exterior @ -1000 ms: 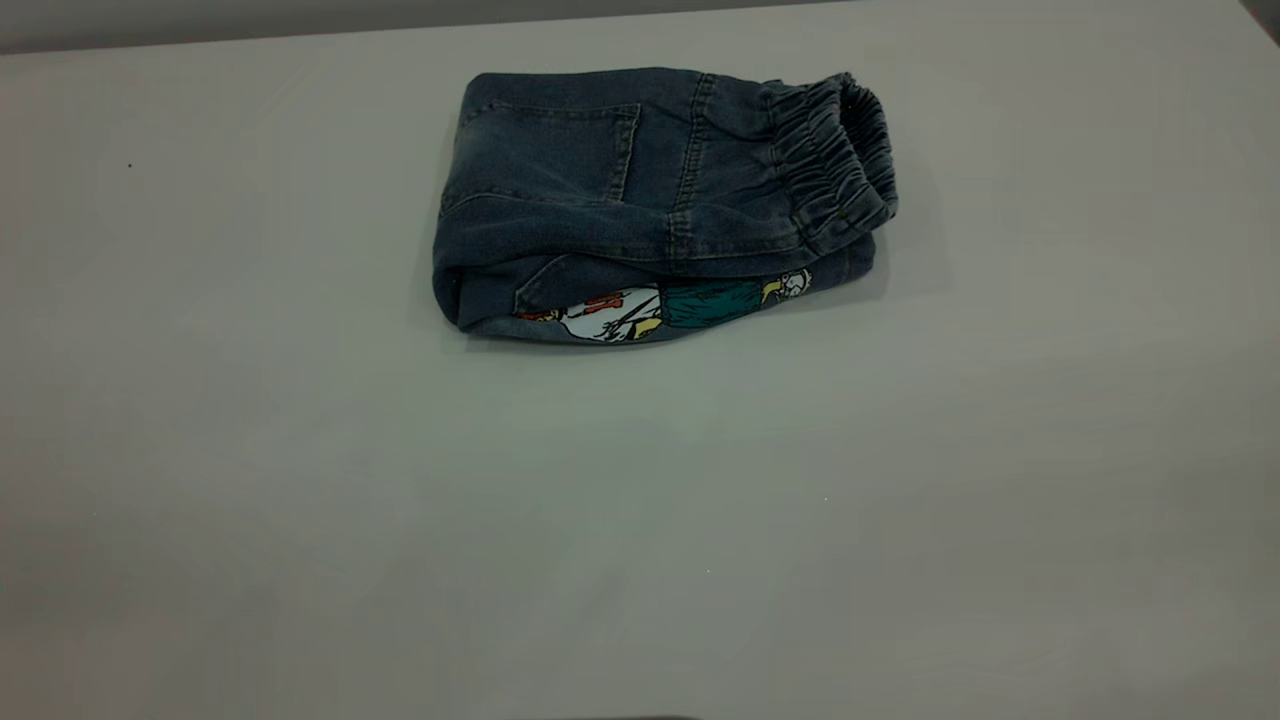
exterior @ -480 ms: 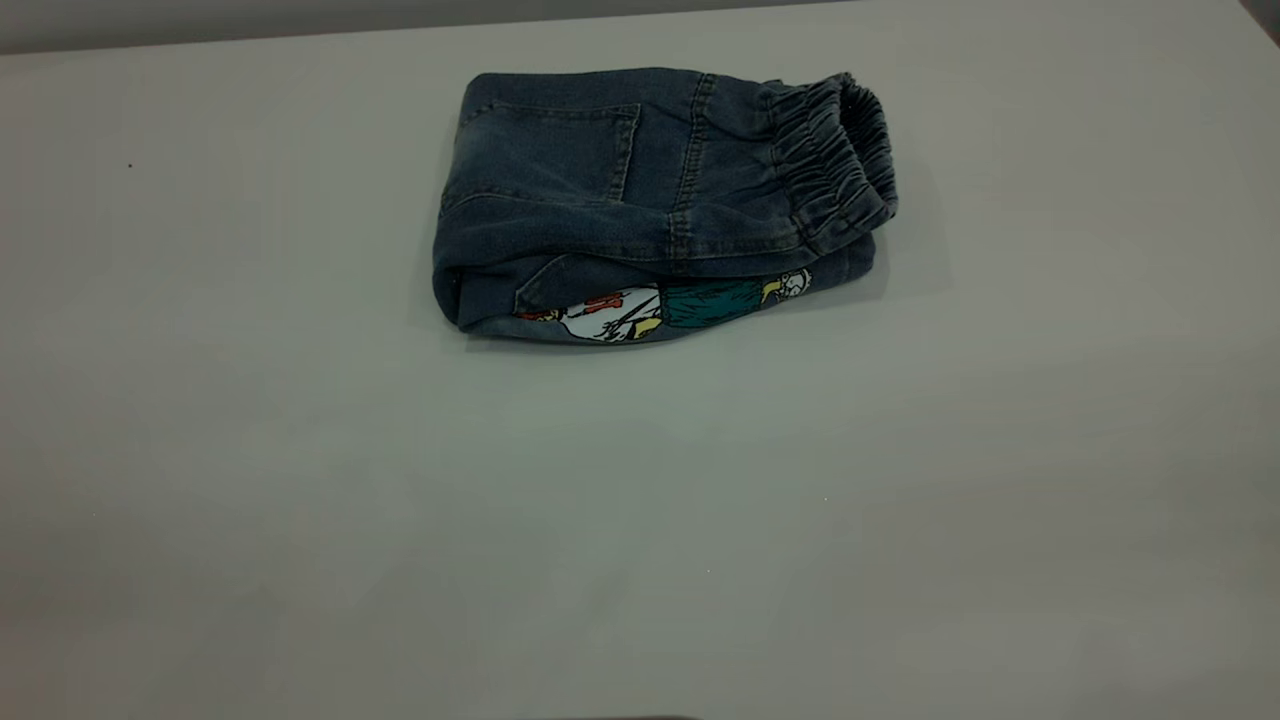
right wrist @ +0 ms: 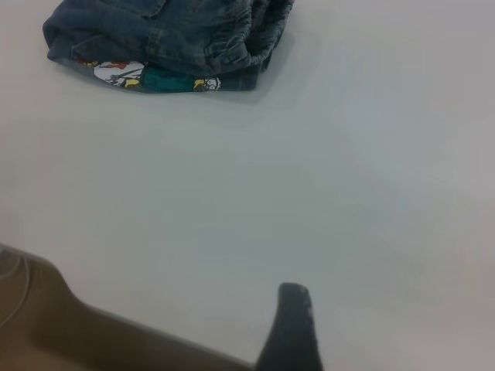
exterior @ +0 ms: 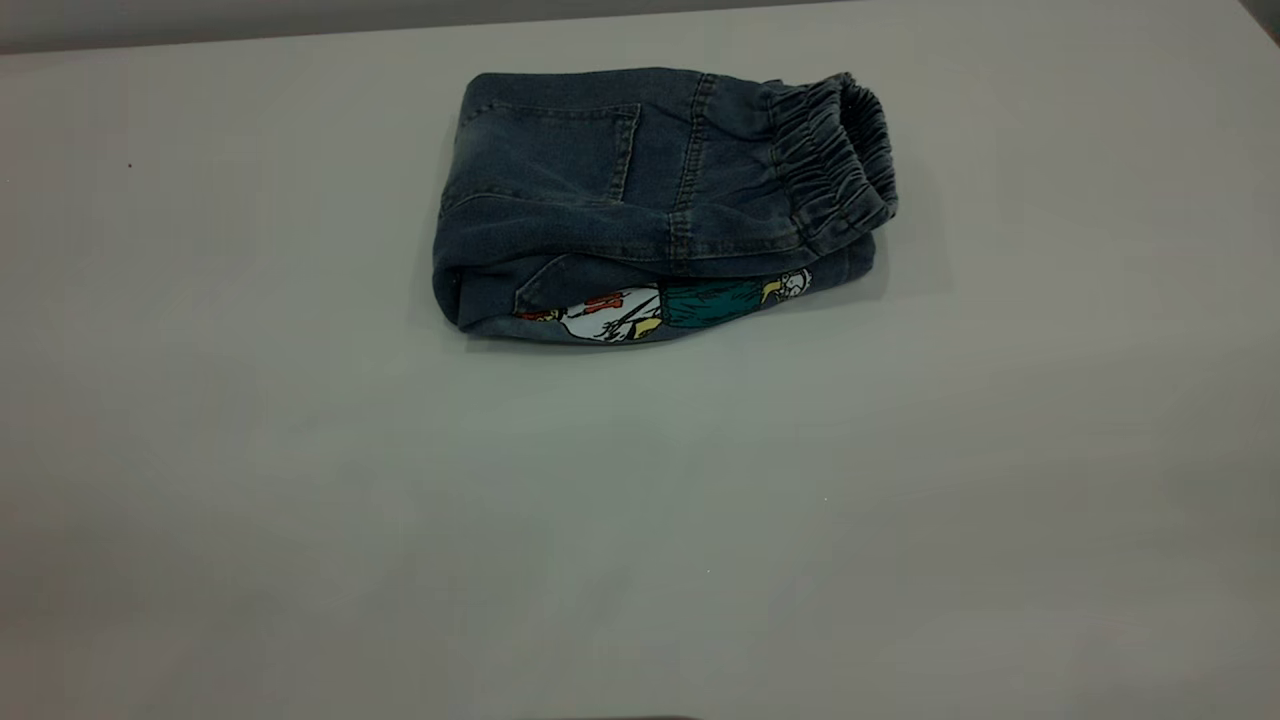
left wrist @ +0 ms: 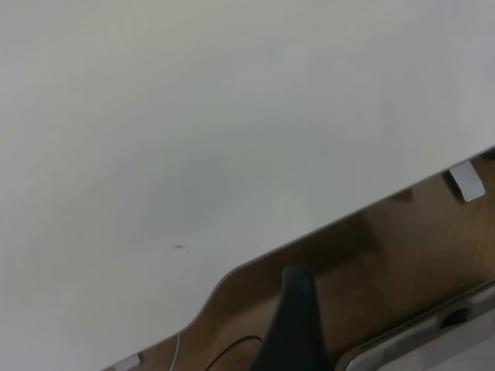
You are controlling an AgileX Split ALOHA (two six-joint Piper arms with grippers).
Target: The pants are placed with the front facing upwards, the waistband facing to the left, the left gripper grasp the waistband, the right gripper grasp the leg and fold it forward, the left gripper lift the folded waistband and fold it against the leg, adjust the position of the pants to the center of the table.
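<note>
Looking at the small blue denim pants (exterior: pixel 660 200), they sit folded into a bundle toward the far side of the plain white table (exterior: pixel 640 520), ruffled elastic waistband (exterior: pixel 835 160) on top at the right, cartoon-printed leg (exterior: pixel 660 305) peeking out underneath. My worry: nudging it toward center could drag the loose top layer and undo the fold. Both grippers are pulled back at the near edge; each wrist view shows one dark fingertip, so I can't tell whether they're spread. Only the right wrist view catches the pants; the left sees bare table and edge.
</note>
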